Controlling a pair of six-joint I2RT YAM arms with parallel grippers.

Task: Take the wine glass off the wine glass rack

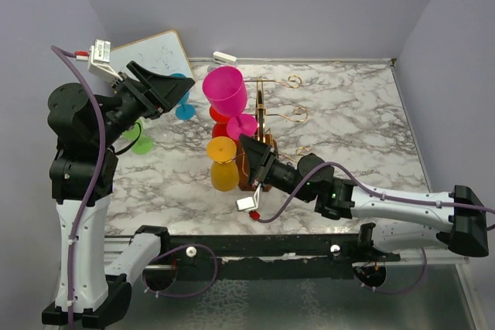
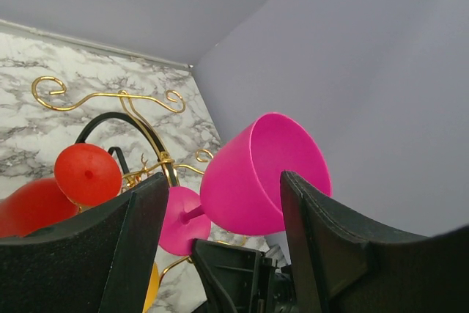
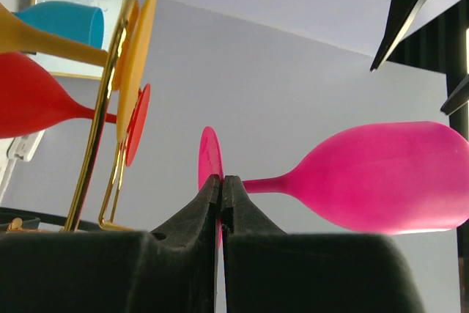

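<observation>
The pink wine glass (image 1: 225,90) is upright above the table, with its foot (image 1: 242,127) close beside the gold wire rack (image 1: 264,110) on its brown base (image 1: 261,177). My right gripper (image 1: 249,146) is shut on the edge of the pink foot (image 3: 209,153). In the right wrist view the bowl (image 3: 381,177) points right and the foot stands apart from the gold wires (image 3: 94,153). My left gripper (image 1: 172,89) is open and empty, left of the bowl. In the left wrist view the bowl (image 2: 256,174) shows between its fingers (image 2: 322,247), farther off.
Red (image 1: 219,113) and yellow (image 1: 222,150) glasses hang on the rack's near-left side. A blue glass (image 1: 184,107) and a green glass (image 1: 141,144) are on the marble table (image 1: 348,121) at the left. A whiteboard (image 1: 155,56) leans at the back left wall.
</observation>
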